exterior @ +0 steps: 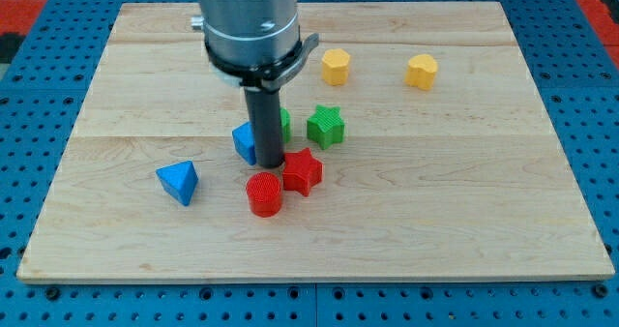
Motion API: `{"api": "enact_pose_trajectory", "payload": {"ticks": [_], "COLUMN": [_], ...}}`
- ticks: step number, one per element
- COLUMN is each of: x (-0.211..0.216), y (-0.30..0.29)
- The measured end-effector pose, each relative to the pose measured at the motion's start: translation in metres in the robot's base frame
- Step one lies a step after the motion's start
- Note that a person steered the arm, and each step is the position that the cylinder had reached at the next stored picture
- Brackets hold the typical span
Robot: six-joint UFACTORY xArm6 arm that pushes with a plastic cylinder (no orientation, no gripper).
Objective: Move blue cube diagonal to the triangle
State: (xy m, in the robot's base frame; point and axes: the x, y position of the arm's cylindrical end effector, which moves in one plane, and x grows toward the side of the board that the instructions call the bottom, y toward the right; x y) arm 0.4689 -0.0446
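Here, tool tip [270, 164] beside blue cube [245, 142]

Wood board [484, 221] on blue pegboard [600, 124]. On it: blue triangle [178, 182] at view's left, blue cube [246, 142] right of it, partly behind my rod. Red cylinder [264, 193] and red star [302, 171] side by side just below. Green star [326, 126], another green block [283, 124] mostly hidden. Two yellow blocks [335, 66] [422, 71] near view's top.

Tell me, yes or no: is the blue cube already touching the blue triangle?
No: the blue cube sits beside my tip, with bare wood between it and the blue triangle toward the view's lower left.
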Motion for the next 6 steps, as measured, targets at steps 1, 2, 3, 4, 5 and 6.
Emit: {"api": "enact_pose_trajectory", "payload": {"ticks": [1,2,3,4,5,6], "x": [-0.029,-0.053,-0.07,-0.071,-0.056,-0.046], "y": [-0.013,-0.042,-0.074,-0.102,-0.121,-0.13]}}
